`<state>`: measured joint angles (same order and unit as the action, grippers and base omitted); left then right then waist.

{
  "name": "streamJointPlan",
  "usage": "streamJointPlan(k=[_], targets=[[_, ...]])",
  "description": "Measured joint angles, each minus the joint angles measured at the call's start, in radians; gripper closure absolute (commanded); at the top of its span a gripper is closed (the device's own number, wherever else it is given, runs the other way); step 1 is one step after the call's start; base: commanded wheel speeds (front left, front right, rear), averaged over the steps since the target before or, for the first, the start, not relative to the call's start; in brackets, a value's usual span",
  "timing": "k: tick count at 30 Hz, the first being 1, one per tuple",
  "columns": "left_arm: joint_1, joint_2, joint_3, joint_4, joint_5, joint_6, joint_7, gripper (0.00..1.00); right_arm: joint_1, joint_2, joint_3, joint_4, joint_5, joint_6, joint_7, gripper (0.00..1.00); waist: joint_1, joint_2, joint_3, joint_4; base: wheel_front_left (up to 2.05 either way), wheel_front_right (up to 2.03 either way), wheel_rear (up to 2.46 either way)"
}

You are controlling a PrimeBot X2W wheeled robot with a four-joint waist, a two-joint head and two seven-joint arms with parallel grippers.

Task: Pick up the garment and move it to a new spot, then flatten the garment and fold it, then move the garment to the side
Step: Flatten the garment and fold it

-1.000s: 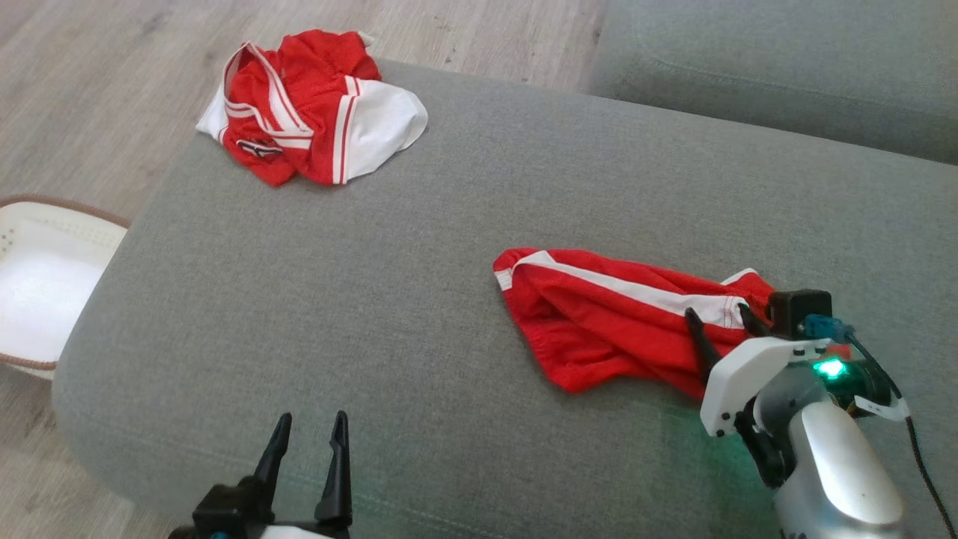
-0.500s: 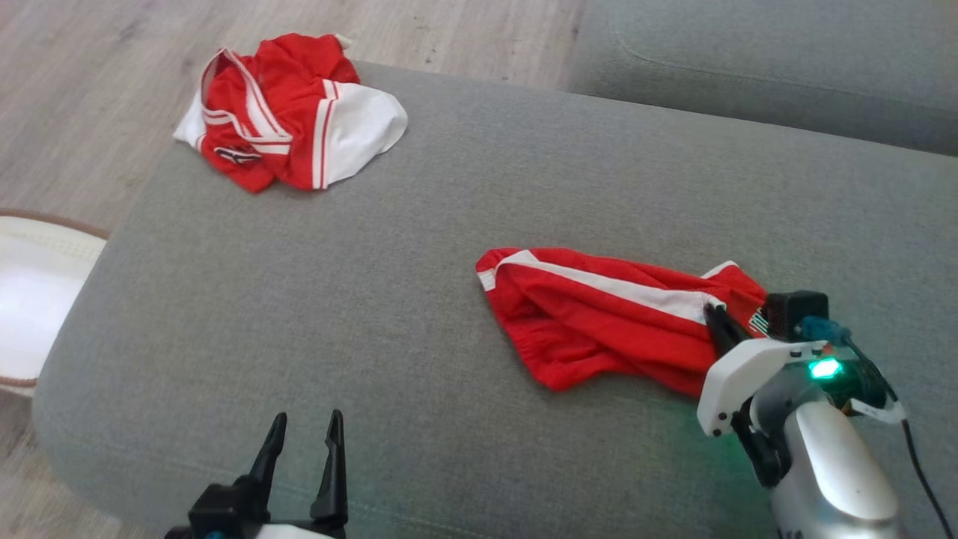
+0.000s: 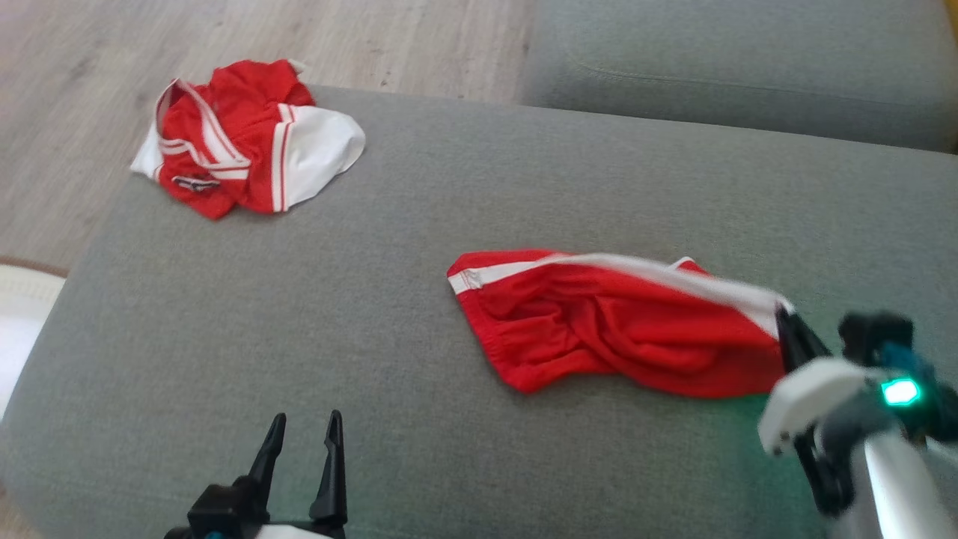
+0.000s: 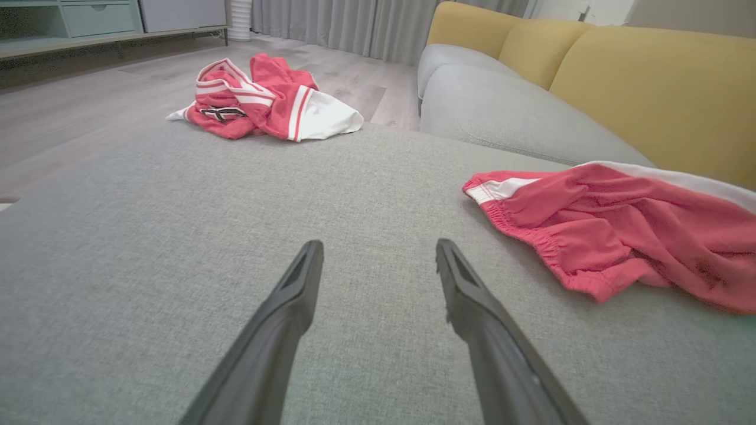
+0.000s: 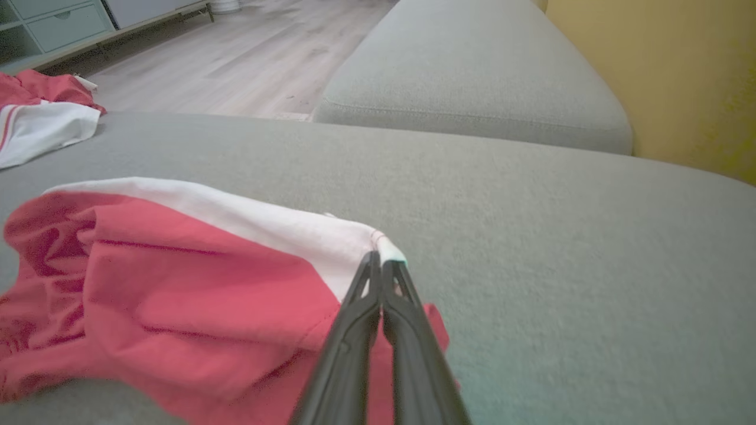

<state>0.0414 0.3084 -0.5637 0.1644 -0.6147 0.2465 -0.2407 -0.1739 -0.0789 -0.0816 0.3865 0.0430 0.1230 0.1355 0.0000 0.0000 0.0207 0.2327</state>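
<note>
Step one under way: we see the right tool [image 5: 378, 260] pinched shut on the white-banded corner of the red shorts [image 5: 177, 283], the rest trailing to its left on the sofa cushion [image 5: 531, 236]. Moving, flattening, folding, setting aside: not yet done. The right arm reaches low and forward. The left tool [image 4: 379, 245] hovers spread wide, empty, shorts to its right.

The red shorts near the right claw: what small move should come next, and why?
Probably a short pull of the right gripper outward to the right, then opening it. It is shut on the white-striped corner of the red shorts, while most of the fabric lies on the grey cushion; drawing the corner out and letting go should straighten the shorts.
</note>
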Motion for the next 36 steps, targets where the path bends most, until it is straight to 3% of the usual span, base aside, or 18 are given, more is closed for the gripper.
streamJointPlan(k=[8,15,16,17,28,36], targets=[[0.000,0.002,-0.001,-0.005,0.000,0.000,0.000,0.00,0.160,-0.004,-0.029,-0.109,0.007,0.000,0.057,1.00,0.0000,0.0000,-0.009,-0.026,0.00,0.00,0.00],[0.000,0.003,-0.015,-0.007,0.000,0.000,0.002,0.00,0.173,-0.019,-0.092,-0.090,-0.042,0.000,0.041,1.00,0.0000,0.0000,-0.012,-0.040,0.00,0.00,0.00],[0.000,0.003,-0.015,-0.007,0.000,0.000,0.002,0.00,0.172,-0.019,-0.098,-0.077,-0.055,0.000,0.029,0.62,0.0000,0.0000,-0.013,-0.041,0.00,0.00,0.00],[0.000,0.004,-0.015,-0.007,0.000,0.000,0.002,0.00,0.169,-0.020,-0.099,-0.064,-0.067,0.000,0.020,0.00,0.0000,0.0000,-0.015,-0.043,0.00,0.00,0.00],[-0.005,0.002,-0.033,-0.002,0.010,-0.002,0.006,0.00,0.145,0.002,-0.115,-0.019,-0.075,0.000,-0.072,0.00,0.0000,0.0000,-0.054,-0.062,0.00,0.00,0.00],[-0.041,0.002,-0.046,0.000,0.010,0.000,0.017,0.00,0.164,0.032,-0.078,-0.137,-0.058,0.000,-0.152,0.00,-0.0001,0.0000,-0.097,-0.084,0.00,0.00,0.00]])
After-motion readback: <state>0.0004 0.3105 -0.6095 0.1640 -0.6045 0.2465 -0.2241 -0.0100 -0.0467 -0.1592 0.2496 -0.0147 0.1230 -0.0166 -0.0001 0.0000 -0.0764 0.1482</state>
